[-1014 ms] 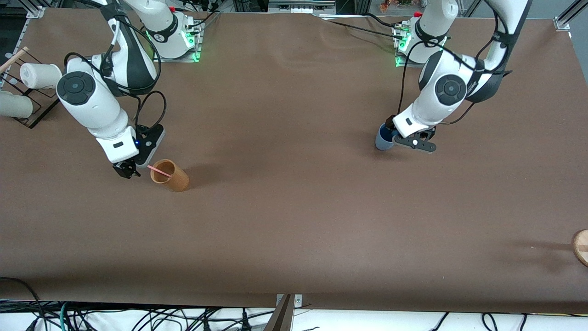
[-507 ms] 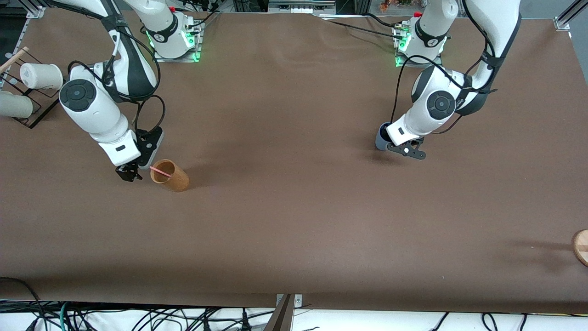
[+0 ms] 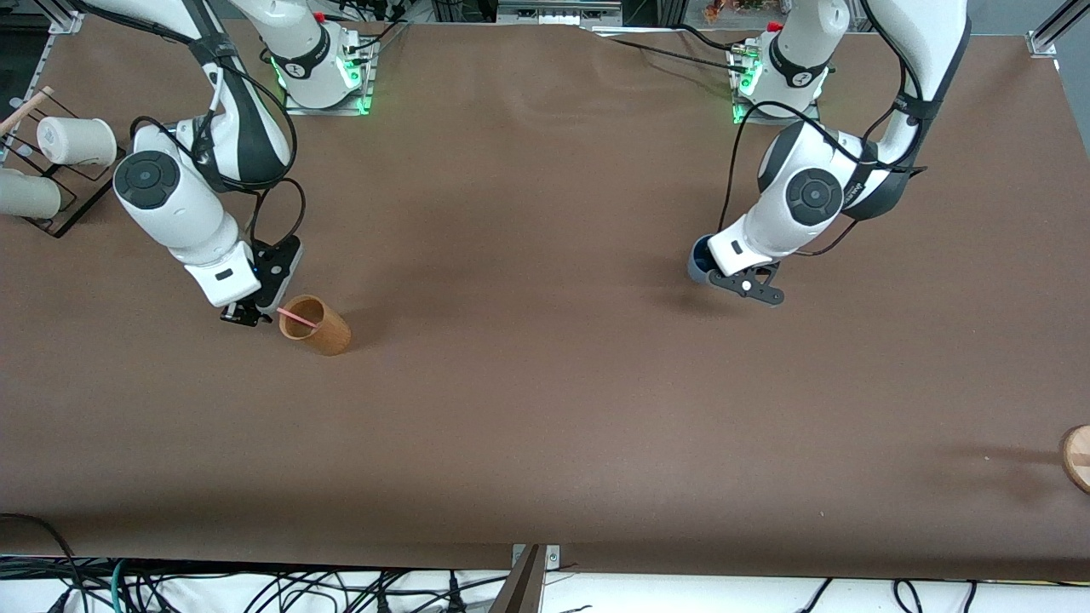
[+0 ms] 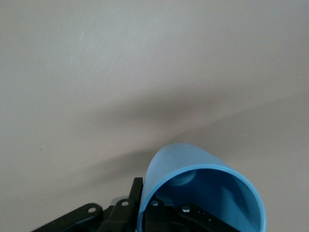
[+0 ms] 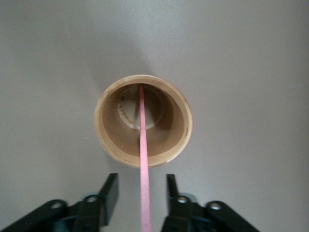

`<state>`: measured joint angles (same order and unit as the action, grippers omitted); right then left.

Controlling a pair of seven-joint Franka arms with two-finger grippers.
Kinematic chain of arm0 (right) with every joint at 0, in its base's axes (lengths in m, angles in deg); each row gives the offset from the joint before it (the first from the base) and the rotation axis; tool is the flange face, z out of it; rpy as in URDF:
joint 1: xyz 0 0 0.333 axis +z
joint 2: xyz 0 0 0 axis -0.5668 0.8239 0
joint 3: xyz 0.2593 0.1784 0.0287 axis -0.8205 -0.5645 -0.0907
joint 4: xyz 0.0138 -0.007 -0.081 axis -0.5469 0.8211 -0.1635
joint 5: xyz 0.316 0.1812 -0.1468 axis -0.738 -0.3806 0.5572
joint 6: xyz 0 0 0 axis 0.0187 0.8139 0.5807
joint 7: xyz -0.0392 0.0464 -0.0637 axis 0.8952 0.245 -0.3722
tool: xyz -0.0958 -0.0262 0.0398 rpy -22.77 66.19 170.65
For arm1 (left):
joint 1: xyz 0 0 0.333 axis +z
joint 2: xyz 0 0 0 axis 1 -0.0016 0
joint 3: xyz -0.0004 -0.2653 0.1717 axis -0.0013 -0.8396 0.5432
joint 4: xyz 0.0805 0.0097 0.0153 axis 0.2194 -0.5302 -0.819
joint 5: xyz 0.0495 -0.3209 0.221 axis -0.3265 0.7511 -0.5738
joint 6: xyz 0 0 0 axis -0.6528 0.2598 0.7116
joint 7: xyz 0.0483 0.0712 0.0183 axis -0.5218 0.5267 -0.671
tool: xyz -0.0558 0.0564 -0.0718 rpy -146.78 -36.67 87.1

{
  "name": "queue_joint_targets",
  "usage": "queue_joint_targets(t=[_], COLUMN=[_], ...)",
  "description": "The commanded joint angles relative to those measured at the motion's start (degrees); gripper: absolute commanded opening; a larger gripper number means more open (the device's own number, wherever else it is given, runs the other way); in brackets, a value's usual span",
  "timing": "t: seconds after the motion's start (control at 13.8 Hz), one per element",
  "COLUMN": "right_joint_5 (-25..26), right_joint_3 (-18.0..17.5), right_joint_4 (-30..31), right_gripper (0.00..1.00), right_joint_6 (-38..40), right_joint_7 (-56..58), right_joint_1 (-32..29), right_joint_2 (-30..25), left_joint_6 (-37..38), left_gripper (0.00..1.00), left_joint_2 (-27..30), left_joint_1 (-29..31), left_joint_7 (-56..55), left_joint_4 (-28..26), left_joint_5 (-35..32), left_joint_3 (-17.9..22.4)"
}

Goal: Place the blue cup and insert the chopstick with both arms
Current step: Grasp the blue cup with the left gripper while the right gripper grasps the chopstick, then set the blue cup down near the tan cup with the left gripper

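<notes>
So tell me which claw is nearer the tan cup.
Right. The right claw is above the tan cup, open around the chopstick; the left claw holds the blue cup toward the left arm's end.

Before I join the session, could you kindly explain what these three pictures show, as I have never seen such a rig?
Two white robot arms with two-finger grippers stand at a brown table. The wide picture looks down from a high camera facing them; the other two come from cameras on each arm's wrist.

The left gripper is shut on the blue cup, one finger reaching inside its mouth, and its shadow suggests it is carried just above the table.

The right gripper is held above the tan cup, toward the right arm's end. The pink chopstick runs between its open fingers into that tan cup, leaning on the rim.

White cups lie on a black rack at the table's edge, and a round wooden object shows at the left arm's end.
</notes>
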<state>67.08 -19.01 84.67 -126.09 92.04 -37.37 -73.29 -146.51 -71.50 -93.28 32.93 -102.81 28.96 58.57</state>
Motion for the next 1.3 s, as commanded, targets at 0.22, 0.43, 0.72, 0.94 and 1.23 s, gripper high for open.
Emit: queue_joint_targets(t=[0.22, 0.43, 0.72, 0.94, 1.23], right_joint_5=[0.8, 0.8, 0.8, 0.3, 0.1], right_joint_3=[-0.1, 0.0, -0.1, -0.3, -2.0], right_joint_4=[0.7, 0.3, -5.2, -10.3, -16.4], right_gripper=[0.09, 0.09, 0.09, 0.09, 0.09], right_joint_6=[-1.3, -0.9, 6.2, 16.2, 29.0], right_joint_7=[0.7, 0.7, 0.8, 0.8, 0.6], right_joint_1=[-0.8, -0.8, -0.7, -0.7, -0.6], right_joint_2=[-0.4, -0.7, -2.0, -4.2, -7.0], left_joint_6=[6.1, 6.1, 5.4, 5.8, 16.1], left_gripper=[0.0, 0.0, 0.0, 1.0, 1.0], left_joint_2=[-14.0, -19.4, -23.1, -22.5, -14.8], left_joint_1=[-14.7, -20.3, -21.2, -21.5, -19.7], left_joint_7=[-24.8, -34.0, -35.0, -34.7, -33.7], left_joint_4=[20.8, 27.1, 27.6, 28.8, 29.7], left_joint_5=[-0.3, -0.7, -4.1, -4.4, -3.5], left_joint_3=[-0.1, 0.0, 0.3, 0.3, -0.2])
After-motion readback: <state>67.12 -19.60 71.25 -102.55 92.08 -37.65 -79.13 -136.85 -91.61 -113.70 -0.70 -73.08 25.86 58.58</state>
